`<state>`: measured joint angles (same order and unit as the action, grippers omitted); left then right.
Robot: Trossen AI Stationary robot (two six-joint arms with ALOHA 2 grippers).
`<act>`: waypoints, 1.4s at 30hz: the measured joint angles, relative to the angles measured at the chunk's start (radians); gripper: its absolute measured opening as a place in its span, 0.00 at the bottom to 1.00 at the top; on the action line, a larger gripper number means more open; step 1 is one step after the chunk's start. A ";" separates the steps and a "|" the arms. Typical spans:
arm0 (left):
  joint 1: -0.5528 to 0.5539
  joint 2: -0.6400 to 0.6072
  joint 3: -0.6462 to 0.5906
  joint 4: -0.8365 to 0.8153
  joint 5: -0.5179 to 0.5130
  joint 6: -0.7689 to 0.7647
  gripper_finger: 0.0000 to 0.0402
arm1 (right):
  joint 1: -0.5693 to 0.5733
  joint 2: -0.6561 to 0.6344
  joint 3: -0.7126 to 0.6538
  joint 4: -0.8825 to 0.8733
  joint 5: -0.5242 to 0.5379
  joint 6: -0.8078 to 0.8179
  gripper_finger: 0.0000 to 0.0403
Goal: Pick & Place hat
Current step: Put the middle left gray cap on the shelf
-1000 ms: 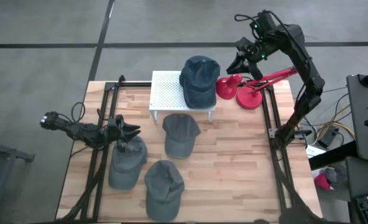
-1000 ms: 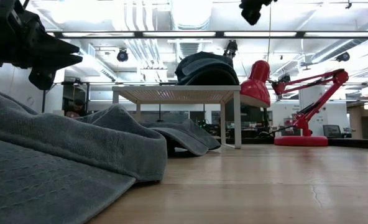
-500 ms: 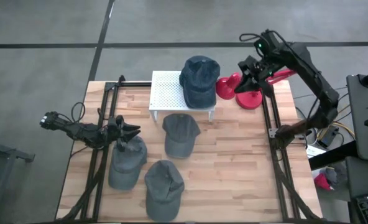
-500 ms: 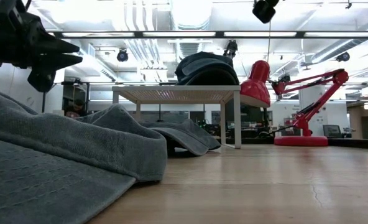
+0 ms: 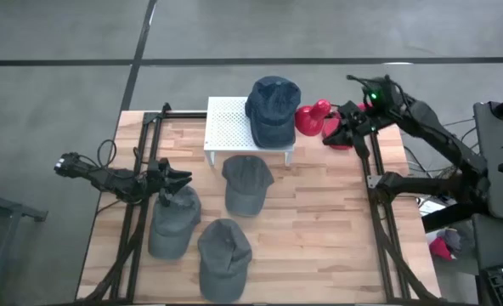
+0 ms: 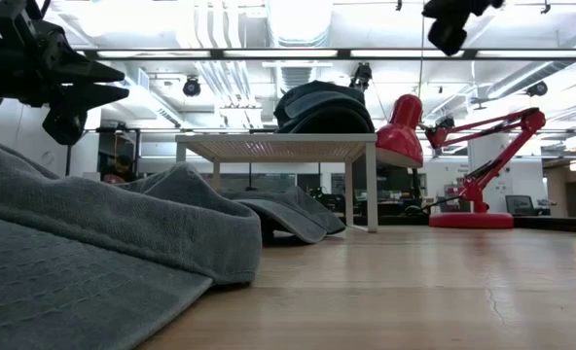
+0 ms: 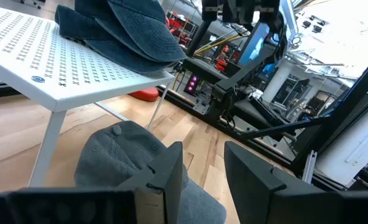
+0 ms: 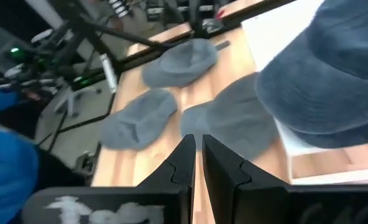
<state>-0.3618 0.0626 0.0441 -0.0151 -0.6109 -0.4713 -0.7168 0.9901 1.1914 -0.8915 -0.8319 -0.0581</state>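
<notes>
The right pincer (image 5: 335,127) had dropped from high above the far right corner to a spot still high beside the red desk lamp (image 5: 324,121), just off the blue hat (image 5: 271,108) on the white perforated stand (image 5: 232,124). Half a second before, it was higher and nearer the lamp's arm; a second before, higher again. Its fingers had also drawn in during that stretch and were now pressed together with nothing between them (the right wrist view showed the two dark fingers almost touching, the blue hat's crown off to one side). That reads as an arm pulling back after setting the blue hat on the stand, so one placement looks done.

The left pincer (image 5: 177,180) had not budged. It hovered partly spread just above the grey hat at the near left (image 5: 172,221), pinching nothing; its own camera looked past the gap at the grey hat in front of the stand (image 7: 119,152).

Three grey hats were left on the wooden tabletop (image 5: 319,221): the one in front of the stand, the one under the left pincer, and a third nearest the front edge (image 5: 223,257). The next pick probably falls to the left arm, already poised over its hat.
</notes>
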 joint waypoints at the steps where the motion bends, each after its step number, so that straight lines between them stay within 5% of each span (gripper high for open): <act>1: 0.000 0.000 0.000 0.000 -0.001 0.000 0.30 | 0.006 -0.028 -0.030 0.037 0.004 0.020 0.07; 14: 0.000 0.000 0.000 0.005 -0.008 -0.045 0.30 | 0.037 -0.339 -0.387 0.460 0.262 0.242 0.07; 27: -0.001 0.001 0.048 -0.025 -0.008 -0.032 0.30 | 0.036 -0.401 -0.593 0.644 0.485 0.336 0.07; 42: -0.001 0.192 0.201 -0.185 0.012 -0.003 0.30 | 0.036 -0.395 -0.641 0.637 0.495 0.364 0.07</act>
<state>-0.3626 0.2548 0.2448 -0.2002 -0.5994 -0.4740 -0.6804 0.5946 0.5499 -0.2545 -0.3367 0.3060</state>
